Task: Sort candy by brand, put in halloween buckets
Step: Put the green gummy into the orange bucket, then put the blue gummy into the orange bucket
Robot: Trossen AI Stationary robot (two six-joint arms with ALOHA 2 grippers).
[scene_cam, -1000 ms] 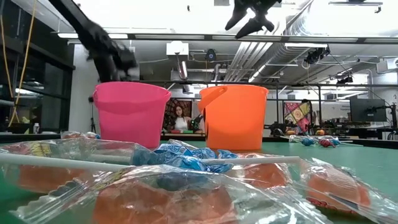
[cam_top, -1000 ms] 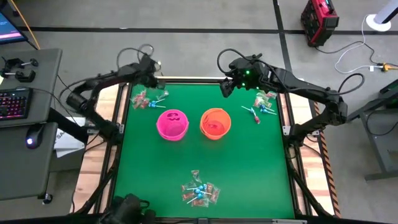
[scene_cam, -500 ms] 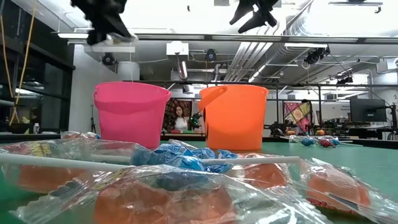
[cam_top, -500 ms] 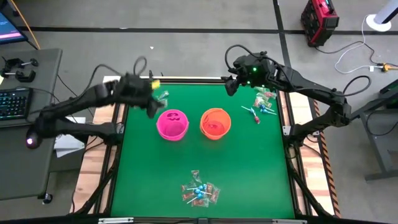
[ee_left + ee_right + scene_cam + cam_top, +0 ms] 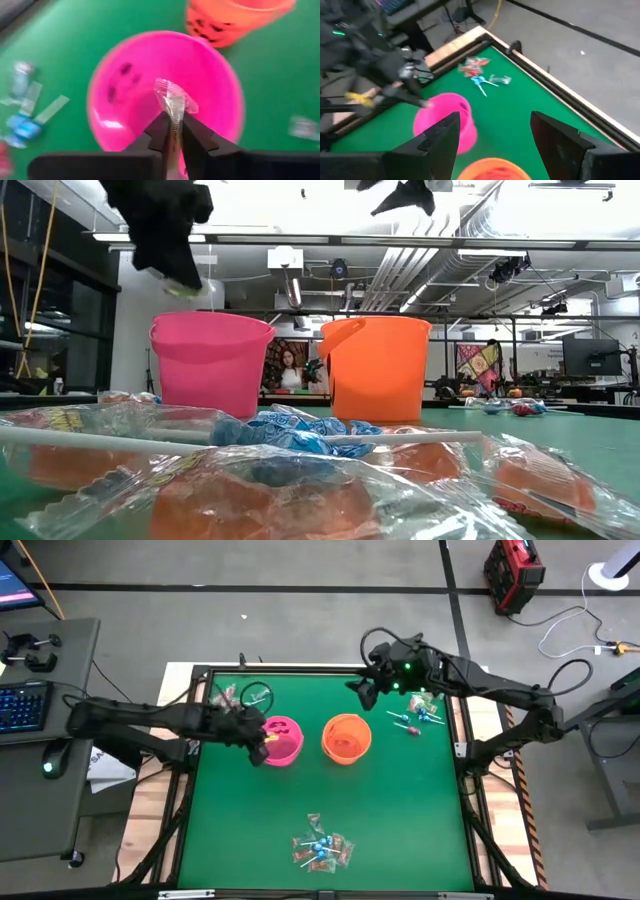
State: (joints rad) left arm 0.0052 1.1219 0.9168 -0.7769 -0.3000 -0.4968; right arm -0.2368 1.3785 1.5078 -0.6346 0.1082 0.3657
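Left gripper (image 5: 172, 131) is positioned directly above the pink bucket (image 5: 210, 80), its fingers clamped on a clear-wrapped candy piece (image 5: 174, 100) that projects forward over the bucket's open mouth. In the high view the same gripper (image 5: 257, 732) is located at the pink bucket's (image 5: 285, 740) left rim. The orange bucket (image 5: 346, 737) is placed just beside the pink one, to its right, at the middle of the green table (image 5: 400, 810). Three candy groups are seen on the table: one at the far left corner (image 5: 240, 696), one at the far right edge (image 5: 420, 710), and one near the front edge (image 5: 322, 848), made up of blue-headed lollipops and red-and-clear wrapped pieces. Right gripper (image 5: 366, 687) is held above the table's far edge, behind the orange bucket, with its fingers (image 5: 440, 145) set apart and nothing between them.
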